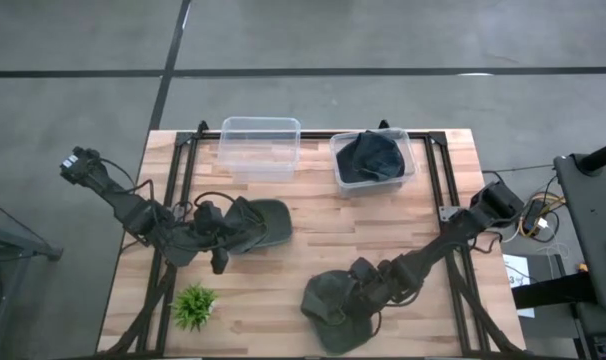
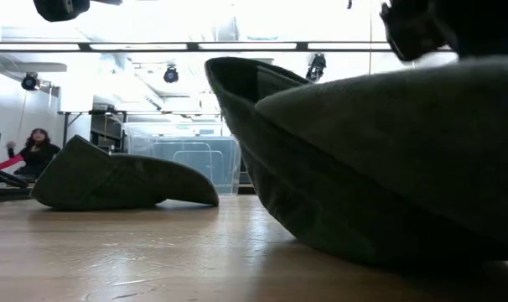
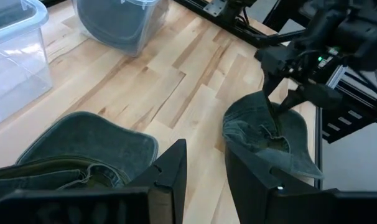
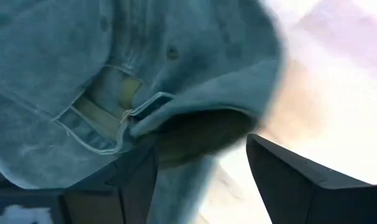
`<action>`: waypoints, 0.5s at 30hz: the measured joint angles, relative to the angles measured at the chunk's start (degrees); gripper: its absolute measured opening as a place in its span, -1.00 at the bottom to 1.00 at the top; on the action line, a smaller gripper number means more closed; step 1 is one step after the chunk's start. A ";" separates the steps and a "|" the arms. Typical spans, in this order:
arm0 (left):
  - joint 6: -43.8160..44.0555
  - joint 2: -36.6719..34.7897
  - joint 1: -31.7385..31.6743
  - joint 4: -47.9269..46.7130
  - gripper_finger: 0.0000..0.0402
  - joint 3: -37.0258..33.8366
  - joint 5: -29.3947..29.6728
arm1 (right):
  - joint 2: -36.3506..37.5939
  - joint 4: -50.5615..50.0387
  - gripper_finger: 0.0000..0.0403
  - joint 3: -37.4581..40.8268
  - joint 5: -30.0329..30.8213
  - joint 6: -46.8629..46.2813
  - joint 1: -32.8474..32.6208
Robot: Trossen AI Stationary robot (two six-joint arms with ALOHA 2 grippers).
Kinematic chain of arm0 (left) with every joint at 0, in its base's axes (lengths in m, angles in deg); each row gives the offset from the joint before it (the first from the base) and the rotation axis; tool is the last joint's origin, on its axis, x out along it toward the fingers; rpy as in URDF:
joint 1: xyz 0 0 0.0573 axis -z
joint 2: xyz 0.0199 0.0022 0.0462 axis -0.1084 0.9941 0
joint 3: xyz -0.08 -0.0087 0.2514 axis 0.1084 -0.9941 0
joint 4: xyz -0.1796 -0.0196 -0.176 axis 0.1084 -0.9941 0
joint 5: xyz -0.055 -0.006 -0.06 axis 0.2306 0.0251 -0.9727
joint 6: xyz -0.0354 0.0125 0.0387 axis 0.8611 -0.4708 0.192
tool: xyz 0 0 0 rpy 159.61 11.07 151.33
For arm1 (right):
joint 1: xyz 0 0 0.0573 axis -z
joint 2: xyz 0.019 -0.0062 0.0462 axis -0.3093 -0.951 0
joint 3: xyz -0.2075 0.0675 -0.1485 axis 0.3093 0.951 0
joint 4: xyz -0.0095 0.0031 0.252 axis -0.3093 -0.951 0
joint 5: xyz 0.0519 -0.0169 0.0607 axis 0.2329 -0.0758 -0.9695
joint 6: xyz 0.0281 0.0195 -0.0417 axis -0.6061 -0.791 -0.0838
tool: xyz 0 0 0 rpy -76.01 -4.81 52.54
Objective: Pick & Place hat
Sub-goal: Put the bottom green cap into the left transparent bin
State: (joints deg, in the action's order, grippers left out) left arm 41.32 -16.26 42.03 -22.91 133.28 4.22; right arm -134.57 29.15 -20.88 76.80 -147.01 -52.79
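Observation:
Near the table's front edge a dark green hat [image 1: 328,305] [image 2: 388,168] lies with its hollow side up. My right gripper [image 4: 201,180] [image 1: 355,290] is over it, open and pointing steeply down, its fingers on either side of the rim by the back strap [image 4: 114,99]. A second green hat [image 1: 261,225] [image 2: 111,180] lies flat on the wood left of centre. My left gripper [image 3: 204,180] [image 1: 223,240] hovers open beside it, with bare table between its fingers. A third, dark hat [image 1: 371,158] lies in the far right bin. My right gripper comes at the near hat from above, with the rim's edge [image 4: 176,118] beside the back opening between its open fingers. I cannot tell whether a finger touches the cloth. The hat rests on the table.
A clear bin [image 1: 260,145] stands at the far edge, left of the bin holding the dark hat. A small green plant [image 1: 193,305] stands at the near left. Black frame rails [image 1: 453,230] run along the table's sides. A person [image 2: 36,151] sits far behind the table.

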 joint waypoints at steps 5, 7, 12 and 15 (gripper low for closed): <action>0.02 0.00 0.00 0.00 -0.49 -0.02 -0.08 | -0.66 10.65 0.17 5.01 -0.67 -0.63 0.20; 0.05 -0.01 0.00 0.02 -0.49 -0.02 -0.06 | -0.67 13.85 0.15 6.75 -0.74 -0.79 0.22; 0.07 0.00 -0.02 0.02 -0.49 -0.02 -0.04 | -0.66 16.82 -0.01 9.91 -0.87 -3.18 0.18; -0.03 0.00 -0.02 -0.02 -0.49 -0.02 -0.04 | -0.66 16.86 -0.21 11.18 -0.87 -5.13 0.18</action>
State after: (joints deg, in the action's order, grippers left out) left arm 41.29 -16.26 42.01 -22.94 133.26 4.18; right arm -135.23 46.01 -9.70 75.93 -152.14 -52.61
